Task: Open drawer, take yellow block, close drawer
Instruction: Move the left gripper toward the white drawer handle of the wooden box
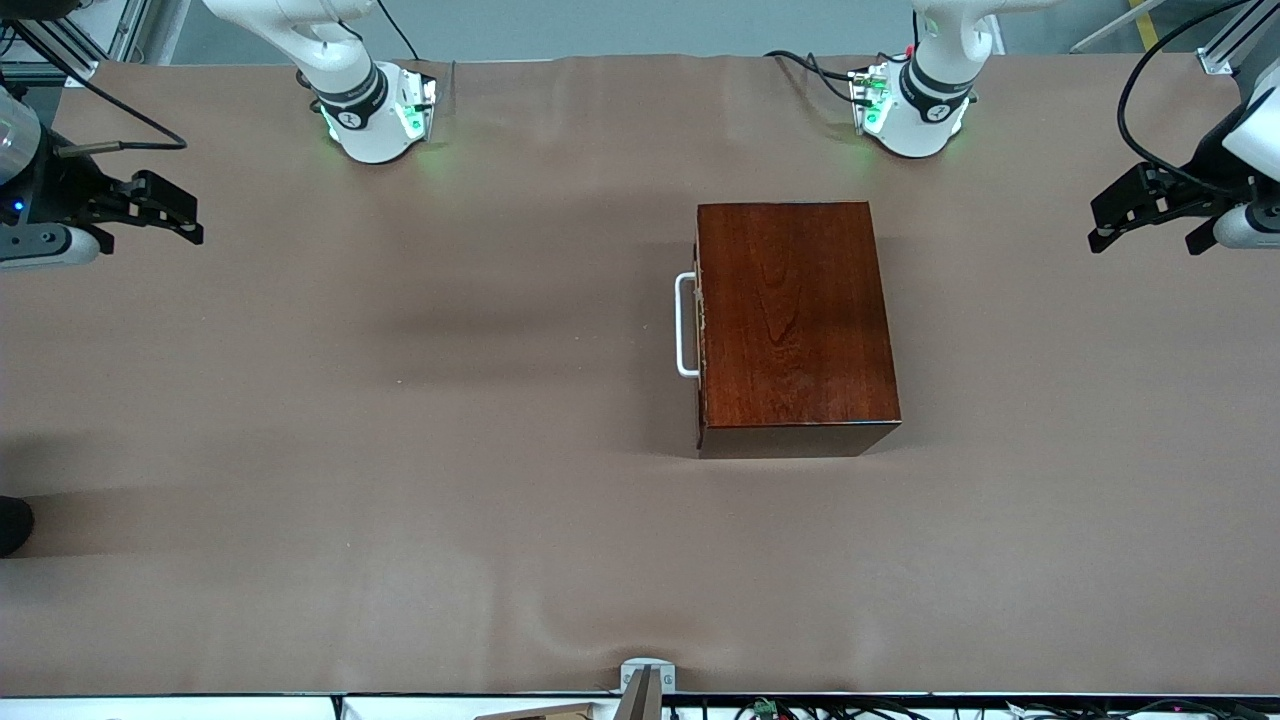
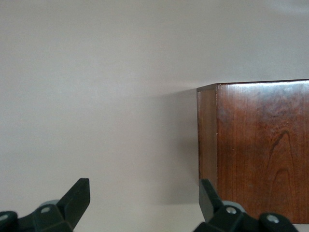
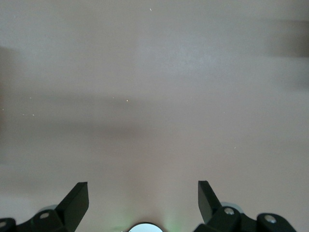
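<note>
A glossy reddish-brown wooden box stands on the brown table toward the left arm's end. Its drawer is shut; the white U-shaped handle faces the right arm's end. The yellow block is hidden. My left gripper hangs open and empty in the air at the left arm's end of the table. In the left wrist view the box's corner shows past one finger. My right gripper hangs open and empty at the right arm's end. The right wrist view shows bare table under it.
The two arm bases stand along the table's edge farthest from the front camera. A small metal mount sits at the nearest edge. Brown table cloth spreads around the box.
</note>
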Controlling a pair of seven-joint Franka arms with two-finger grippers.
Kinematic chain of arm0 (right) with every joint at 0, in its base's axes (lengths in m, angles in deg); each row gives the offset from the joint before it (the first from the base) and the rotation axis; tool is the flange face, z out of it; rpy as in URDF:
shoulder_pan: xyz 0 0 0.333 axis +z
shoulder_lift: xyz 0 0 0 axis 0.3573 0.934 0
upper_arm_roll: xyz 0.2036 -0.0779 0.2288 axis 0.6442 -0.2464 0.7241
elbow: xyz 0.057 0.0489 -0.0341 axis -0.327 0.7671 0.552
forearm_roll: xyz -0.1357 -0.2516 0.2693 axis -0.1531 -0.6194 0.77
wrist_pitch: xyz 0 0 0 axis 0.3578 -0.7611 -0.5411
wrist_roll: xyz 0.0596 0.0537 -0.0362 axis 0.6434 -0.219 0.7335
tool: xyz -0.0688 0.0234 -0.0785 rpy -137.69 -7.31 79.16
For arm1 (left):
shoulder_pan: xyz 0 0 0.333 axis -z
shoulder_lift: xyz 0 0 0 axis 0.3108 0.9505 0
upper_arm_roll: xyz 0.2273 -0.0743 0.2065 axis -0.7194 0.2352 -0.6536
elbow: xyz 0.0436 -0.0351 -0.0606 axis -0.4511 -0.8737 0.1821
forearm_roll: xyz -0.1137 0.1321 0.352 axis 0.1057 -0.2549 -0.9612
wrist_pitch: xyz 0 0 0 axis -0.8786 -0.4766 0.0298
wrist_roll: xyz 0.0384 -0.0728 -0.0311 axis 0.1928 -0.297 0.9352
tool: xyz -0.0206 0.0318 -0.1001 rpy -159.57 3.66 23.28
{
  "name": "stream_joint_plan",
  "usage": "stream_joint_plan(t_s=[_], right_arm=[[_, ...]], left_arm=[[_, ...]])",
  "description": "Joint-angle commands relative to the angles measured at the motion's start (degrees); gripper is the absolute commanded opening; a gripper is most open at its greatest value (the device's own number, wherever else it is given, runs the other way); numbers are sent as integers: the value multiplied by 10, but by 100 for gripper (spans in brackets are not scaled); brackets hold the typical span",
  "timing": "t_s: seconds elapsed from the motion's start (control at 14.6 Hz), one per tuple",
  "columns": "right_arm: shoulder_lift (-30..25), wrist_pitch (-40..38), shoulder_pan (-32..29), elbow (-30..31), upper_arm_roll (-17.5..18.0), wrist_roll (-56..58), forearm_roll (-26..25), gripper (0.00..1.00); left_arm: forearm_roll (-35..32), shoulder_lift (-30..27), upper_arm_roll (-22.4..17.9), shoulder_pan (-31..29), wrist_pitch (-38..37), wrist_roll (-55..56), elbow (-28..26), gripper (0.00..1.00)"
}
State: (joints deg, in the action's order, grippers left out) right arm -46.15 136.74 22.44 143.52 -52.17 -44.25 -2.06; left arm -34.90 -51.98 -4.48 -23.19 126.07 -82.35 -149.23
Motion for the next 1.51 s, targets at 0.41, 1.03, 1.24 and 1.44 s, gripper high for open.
stream_joint_plan(t_s=[0.41,1.03,1.24,1.44], right_arm=[[-6,2,-17,0,3,-6,-5,100],[3,9,-16,-15,4,-6,-6,100],[3,9,-17,-15,4,-6,-5,100],[3,8,-16,-15,4,-7,-4,100]], left_arm=[[-29,9,5,5,-6,-2,21,100],[-33,73,109,21,-2,68,23,100],[-36,126,121,73,1,171,61,100],[-97,200,120,167,2,283,116,100]])
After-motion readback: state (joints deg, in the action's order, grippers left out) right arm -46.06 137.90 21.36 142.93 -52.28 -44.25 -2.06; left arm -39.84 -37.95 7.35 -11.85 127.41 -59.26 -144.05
